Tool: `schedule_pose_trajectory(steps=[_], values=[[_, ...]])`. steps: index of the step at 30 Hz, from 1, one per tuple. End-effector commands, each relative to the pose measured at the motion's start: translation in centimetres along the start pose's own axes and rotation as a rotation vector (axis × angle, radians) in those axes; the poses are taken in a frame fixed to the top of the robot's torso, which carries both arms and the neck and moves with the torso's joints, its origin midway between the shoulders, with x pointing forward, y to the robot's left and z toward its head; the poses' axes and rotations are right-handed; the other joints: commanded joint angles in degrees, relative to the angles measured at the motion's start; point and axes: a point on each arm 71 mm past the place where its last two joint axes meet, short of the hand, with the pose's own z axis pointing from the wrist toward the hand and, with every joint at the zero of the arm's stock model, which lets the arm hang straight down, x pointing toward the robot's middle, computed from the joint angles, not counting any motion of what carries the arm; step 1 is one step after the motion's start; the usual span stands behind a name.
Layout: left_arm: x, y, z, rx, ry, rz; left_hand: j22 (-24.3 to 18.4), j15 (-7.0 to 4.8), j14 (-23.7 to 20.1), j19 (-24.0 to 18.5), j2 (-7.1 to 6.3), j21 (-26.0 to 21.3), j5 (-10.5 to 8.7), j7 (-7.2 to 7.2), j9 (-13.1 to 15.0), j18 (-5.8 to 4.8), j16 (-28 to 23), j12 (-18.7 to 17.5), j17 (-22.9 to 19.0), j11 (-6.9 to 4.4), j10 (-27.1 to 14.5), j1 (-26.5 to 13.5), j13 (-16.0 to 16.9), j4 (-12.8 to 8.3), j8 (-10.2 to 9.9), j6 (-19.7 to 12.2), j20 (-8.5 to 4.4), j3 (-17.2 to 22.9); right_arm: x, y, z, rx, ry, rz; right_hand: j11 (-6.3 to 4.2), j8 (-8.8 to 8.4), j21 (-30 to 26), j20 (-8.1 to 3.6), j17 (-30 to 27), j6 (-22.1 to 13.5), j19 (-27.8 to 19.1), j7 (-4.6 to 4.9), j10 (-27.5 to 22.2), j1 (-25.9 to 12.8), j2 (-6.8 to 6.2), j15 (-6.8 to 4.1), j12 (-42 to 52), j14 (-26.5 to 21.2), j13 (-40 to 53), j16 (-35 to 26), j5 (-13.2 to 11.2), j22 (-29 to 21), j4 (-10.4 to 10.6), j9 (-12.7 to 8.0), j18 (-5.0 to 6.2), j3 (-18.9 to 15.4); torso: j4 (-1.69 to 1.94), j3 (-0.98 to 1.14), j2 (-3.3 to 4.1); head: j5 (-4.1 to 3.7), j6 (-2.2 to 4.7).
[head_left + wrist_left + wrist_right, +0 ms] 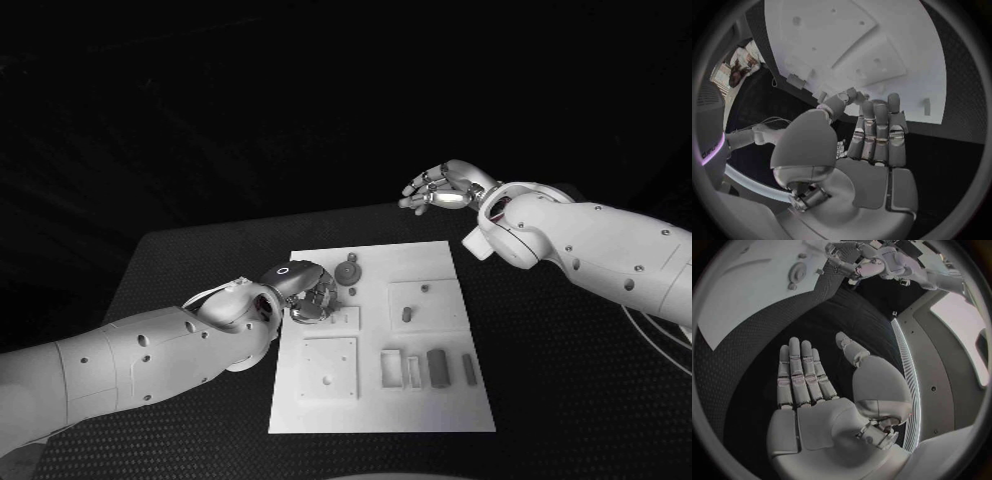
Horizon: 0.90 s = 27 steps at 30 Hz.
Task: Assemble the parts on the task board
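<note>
**A:** From up top, on the head cam, one white task board (pixel 378 340) sits mid-table (pixel 188 260). I count two dark parts lying (pixel 438 367) side by side next to the empty white trays near the board's front right, plus a round part (pixel 348 271) near the far edge and a small slotted part (pixel 407 314) in the raised square on the right. Left hand (pixel 306 292) is down over the board's left side, just beside the round one. Can't tell if it's got anything from here.

**B:** Right hand (pixel 444 187)?

**A:** Up past the board's far right corner, off the board, fingers loosely apart, nothing in it.

**B:** Left wrist cam?

**A:** Left hand (pixel 873 137) hangs over the board (pixel 898 80), fingers bent and together, thumb closed in toward the fingertips. Small part gripped between thumb and fingers.

**B:** And right wrist?

**A:** Right hand (pixel 817 385) flat and spread over bare black table (pixel 748 370), holding nothing. Board (pixel 748 295) well beyond it, with the left hand (pixel 848 260) at its edge.
</note>
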Motion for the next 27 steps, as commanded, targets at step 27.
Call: schedule_pose_trajectory(steps=[27], values=[[-8.3,-2.8,-0.3,0.086,-0.144,0.016,1.0,-0.19,0.6,0.6,-0.66,0.1,-0.11,-0.35,0.0,0.77,0.3,0.2,-0.2,-0.26,0.7,0.0,-0.3,0.6,0.7,0.8,-0.28,0.3,9.7,0.7,-2.3,0.268,0.384,0.292,-2.17,0.88,1.2,0.01,4.7,2.4,7.1,-0.4,4.9,-1.9,0.33,-3.0,4.1,6.9,0.8,1.7,0.2,1.7,0.2,-0.4,3.32,-0.6,-0.02,-0.42,0.07,0.05,6.95]])
